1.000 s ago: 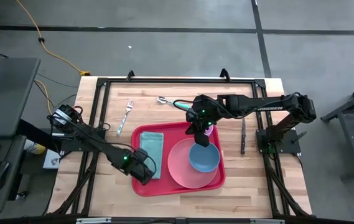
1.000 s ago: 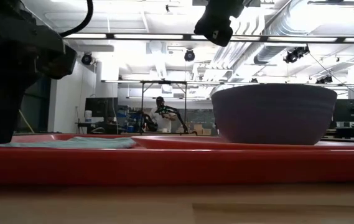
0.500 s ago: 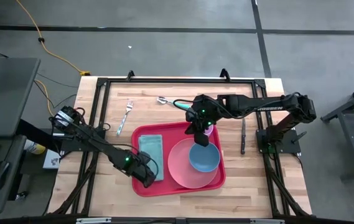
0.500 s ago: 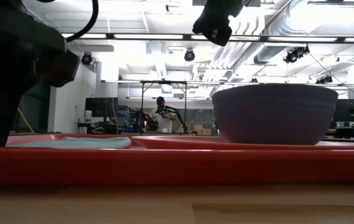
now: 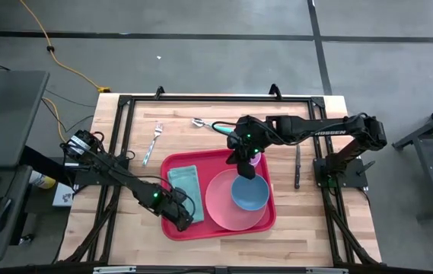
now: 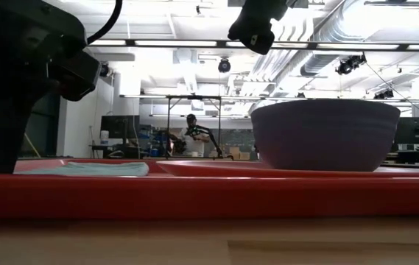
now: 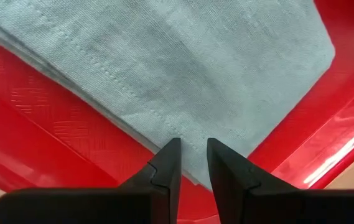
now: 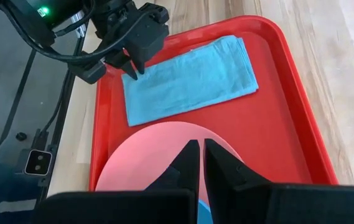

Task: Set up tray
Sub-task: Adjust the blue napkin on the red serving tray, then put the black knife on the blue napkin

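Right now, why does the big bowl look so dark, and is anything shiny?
Low view: the bowl is backlit by bright ceiling lights, so it looks dusky purple, and the left hand is a black silhouette. Left wrist view: glare streaks the tray rim.
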Robot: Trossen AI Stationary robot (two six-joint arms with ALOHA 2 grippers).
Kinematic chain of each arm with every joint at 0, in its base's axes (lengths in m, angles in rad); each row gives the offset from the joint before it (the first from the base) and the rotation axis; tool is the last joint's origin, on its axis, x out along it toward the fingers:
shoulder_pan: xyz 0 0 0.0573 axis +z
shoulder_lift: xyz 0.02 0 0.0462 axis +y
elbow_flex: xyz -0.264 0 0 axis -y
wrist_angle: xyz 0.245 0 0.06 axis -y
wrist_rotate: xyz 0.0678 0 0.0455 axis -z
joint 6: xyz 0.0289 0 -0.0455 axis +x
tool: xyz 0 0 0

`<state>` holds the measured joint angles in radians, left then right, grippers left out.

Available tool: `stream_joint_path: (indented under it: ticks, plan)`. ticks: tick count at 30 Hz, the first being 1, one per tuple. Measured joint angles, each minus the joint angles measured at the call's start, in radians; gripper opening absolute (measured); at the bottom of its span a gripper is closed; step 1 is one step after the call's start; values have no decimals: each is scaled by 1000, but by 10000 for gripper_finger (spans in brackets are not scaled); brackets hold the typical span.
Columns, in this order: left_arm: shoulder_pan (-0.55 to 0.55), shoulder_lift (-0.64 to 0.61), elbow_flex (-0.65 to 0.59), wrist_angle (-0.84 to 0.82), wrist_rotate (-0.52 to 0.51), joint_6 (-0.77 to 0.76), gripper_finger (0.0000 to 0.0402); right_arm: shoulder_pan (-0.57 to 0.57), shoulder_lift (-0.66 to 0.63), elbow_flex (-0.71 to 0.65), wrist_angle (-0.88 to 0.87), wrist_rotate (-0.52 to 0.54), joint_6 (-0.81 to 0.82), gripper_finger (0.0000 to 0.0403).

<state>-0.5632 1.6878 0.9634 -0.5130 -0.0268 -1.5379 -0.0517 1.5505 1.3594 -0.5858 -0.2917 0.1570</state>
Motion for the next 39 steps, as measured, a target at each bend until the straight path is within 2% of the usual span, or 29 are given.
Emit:
stream_joint_path:
  ticks: [6,12,14,19,22,24,27,30,32,34,37,39]
  plan:
    - [0,0,34,-51,-22,15,111,0,0,0,0,-3,-5,0]
    - [0,-30,134,-263,-112,19,111,-17,-15,0,-6,-6,-25,0]
    - [1,-59,172,-351,-205,21,111,-32,-33,0,-12,-6,-28,0]
    - [2,-166,272,-586,-518,22,111,-101,-113,0,-64,5,-47,0]
    - [15,-225,322,-664,-643,77,111,-158,-184,0,-161,57,-83,0]
    - [33,-264,338,-682,-690,168,111,-204,-239,0,-232,95,-106,0]
    - [73,-316,358,-623,-741,344,111,-286,-322,0,-359,160,-116,0]
    - [132,-350,367,-484,-744,591,111,-377,-408,0,-480,216,-99,0]
    - [172,-367,365,-392,-710,786,111,-435,-459,0,-545,216,-63,0]
    - [220,-374,368,-229,-657,1010,111,-490,-499,0,-614,216,-51,0]
    - [285,-377,365,-41,-530,1320,111,-544,-532,0,-707,226,-24,0]
    - [342,-376,367,35,-425,1458,111,-569,-541,-1,-772,251,6,0]
